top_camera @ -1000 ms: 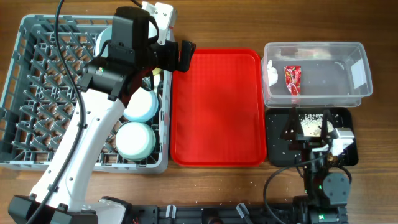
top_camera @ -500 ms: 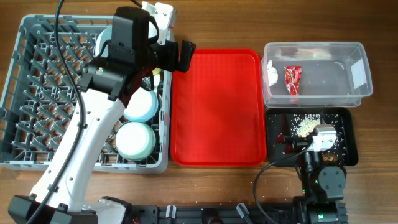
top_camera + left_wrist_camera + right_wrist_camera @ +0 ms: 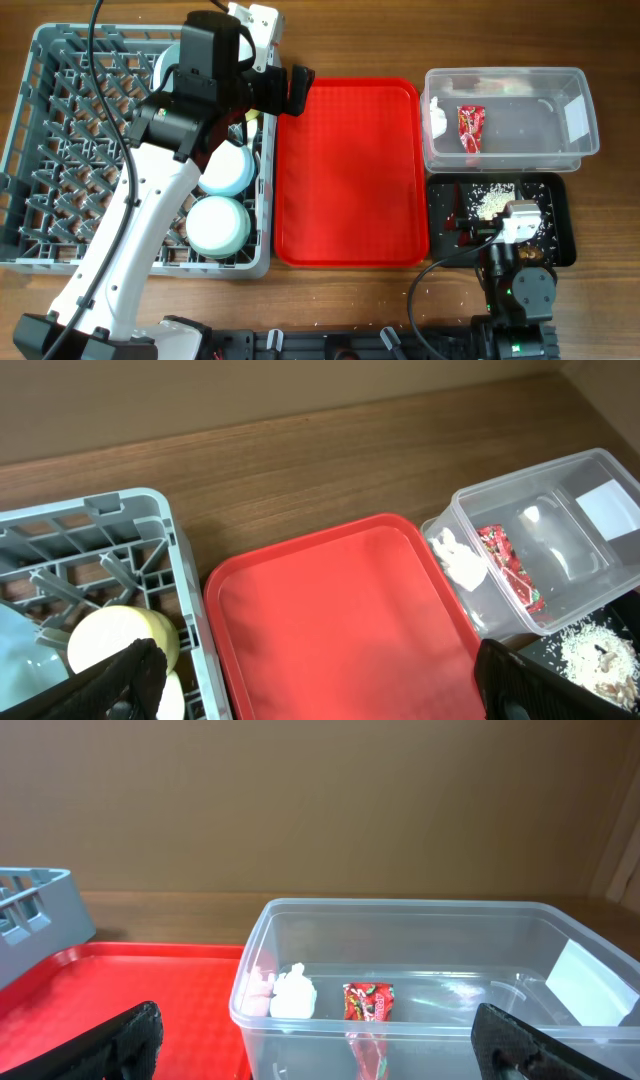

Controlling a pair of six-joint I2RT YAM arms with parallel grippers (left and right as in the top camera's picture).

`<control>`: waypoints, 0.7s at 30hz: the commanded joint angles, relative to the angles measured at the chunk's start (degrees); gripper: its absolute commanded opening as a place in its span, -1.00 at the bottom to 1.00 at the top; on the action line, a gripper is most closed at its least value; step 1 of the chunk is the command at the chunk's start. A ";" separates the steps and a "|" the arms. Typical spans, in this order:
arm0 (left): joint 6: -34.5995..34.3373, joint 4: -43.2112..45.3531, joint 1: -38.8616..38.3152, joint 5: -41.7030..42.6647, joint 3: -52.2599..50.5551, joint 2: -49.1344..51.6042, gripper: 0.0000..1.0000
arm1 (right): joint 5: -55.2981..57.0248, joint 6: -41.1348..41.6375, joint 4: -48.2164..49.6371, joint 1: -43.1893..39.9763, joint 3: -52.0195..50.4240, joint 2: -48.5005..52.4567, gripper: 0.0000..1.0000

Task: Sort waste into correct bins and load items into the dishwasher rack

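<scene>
Seen from overhead, a wooden table (image 3: 610, 300) held a large grey dishwasher rack (image 3: 35, 150) filling the left of the frame. A light blue bowl (image 3: 228, 170) and a mint green bowl (image 3: 218, 225) sat along its right side. The left wrist view showed a yellow cup (image 3: 118, 642) in the rack's corner.

The left gripper (image 3: 288, 90) hung over the rack's upper right corner, at the edge of the red serving tray (image 3: 345, 180) in the centre. Its fingers were spread wide with nothing between them.

At upper right, the clear tub (image 3: 530, 125) held a white napkin (image 3: 437, 116) and a red wrapper (image 3: 470, 128) side by side. Just below it, the black tray (image 3: 445, 250) held rice scraps (image 3: 490, 202).

The right gripper (image 3: 315, 1020) was over the black tray, facing the tub, with its fingers wide apart and empty.
</scene>
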 commanded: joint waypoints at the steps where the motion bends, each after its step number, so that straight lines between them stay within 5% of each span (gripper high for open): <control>1: -0.52 0.17 0.28 0.68 0.48 0.04 1.00 | -0.68 -1.01 0.15 0.20 -0.09 -0.68 0.99; 5: -0.52 -3.06 0.42 0.66 0.39 0.04 1.00 | -0.68 -1.01 0.15 0.20 -0.09 -0.68 0.99; 12: -0.52 -14.95 2.99 -0.20 -0.70 -14.62 1.00 | -0.68 -0.98 0.13 0.20 -0.09 -0.68 1.00; 17: -0.59 -12.96 11.85 -0.11 -17.31 -33.88 1.00 | -0.68 -0.98 0.15 0.20 -0.09 -0.68 1.00; 21: -0.61 -1.70 19.06 2.71 -41.70 -56.92 1.00 | -0.68 -0.98 0.13 0.20 -0.09 -0.68 1.00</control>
